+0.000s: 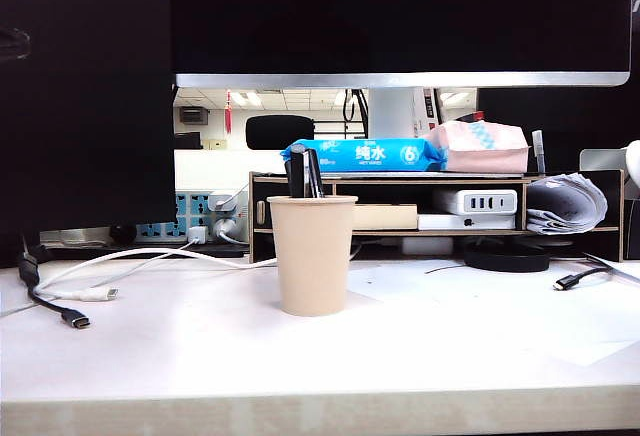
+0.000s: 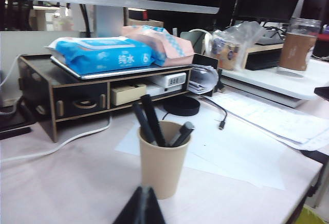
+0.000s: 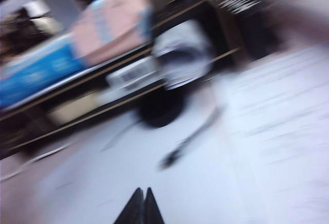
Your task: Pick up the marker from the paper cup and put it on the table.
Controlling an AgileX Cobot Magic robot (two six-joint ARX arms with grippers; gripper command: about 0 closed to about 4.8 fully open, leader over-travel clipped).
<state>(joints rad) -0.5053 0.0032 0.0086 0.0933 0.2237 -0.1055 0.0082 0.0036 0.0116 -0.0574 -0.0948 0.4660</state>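
The left gripper is held well back from the paper cup, its two dark fingertips pressed together into a point with nothing between them. In its wrist view the cup stands directly beyond the tips, so the reach looks like a longer push forward, the tips already higher than the rim.

The right gripper is likewise pinched closed and empty (its picture is badly smeared), and ahead of it I make out only bare white table and a dark cable end, no cup. By that, the left arm is the nearer one.

The cup stands upright near the middle of the table, toward the near edge. Three dark pens lean in it; the marker, as best I can judge, is the tall black one standing nearly upright, tilted slightly to the left and away, its upper length clear of the rim. A grip would need the jaws parted first, then closed across that exposed shaft and drawn up along its axis.

Farther off sits the wooden shelf carrying a blue wipes pack.
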